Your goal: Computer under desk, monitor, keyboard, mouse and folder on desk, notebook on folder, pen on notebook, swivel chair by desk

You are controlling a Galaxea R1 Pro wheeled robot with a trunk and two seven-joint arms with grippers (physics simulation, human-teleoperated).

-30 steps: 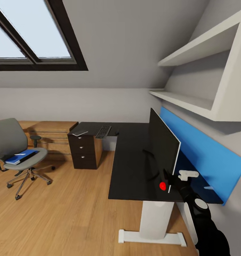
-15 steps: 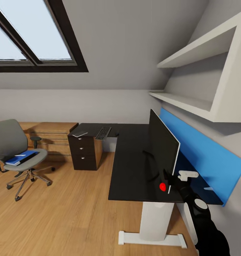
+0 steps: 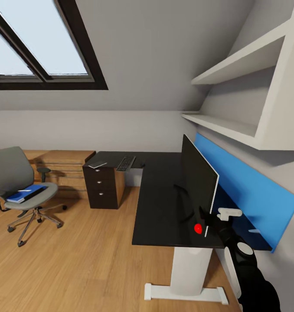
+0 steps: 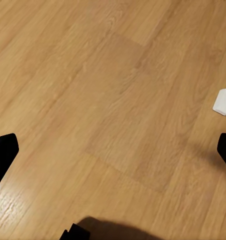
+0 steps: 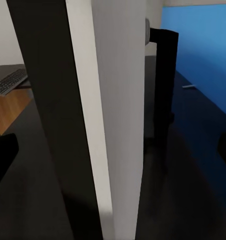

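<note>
The whole head view has slid slightly since a second ago — the swivel chair (image 3: pixel 17 184) and the window sit a touch differently in the picture, which reads as the camera moving, not the things; the right gripper (image 3: pixel 206 220) holds the same place at the monitor (image 3: pixel 198 182), at its near lower corner beside the red dot. Nothing of the task has shifted, so I judge the monitor is still being settled on the desk (image 3: pixel 160 203).

The monitor stands upright on its stand near the desk's right edge, along the blue wall panel (image 3: pixel 246 186); the keyboard (image 3: pixel 126 163) lies at the far end of the desk above the drawer unit (image 3: pixel 99 186), well apart from the monitor; the blue folder (image 3: pixel 25 192) still lies on the chair seat, well apart from the desk.

In the right wrist view the monitor's edge stands between the spread fingers, jaws apart and clear of it; the left gripper (image 4: pixel 113 150) hangs released over the wooden floor (image 4: pixel 108 100). A small dark thing beside the keyboard is too small to name.
</note>
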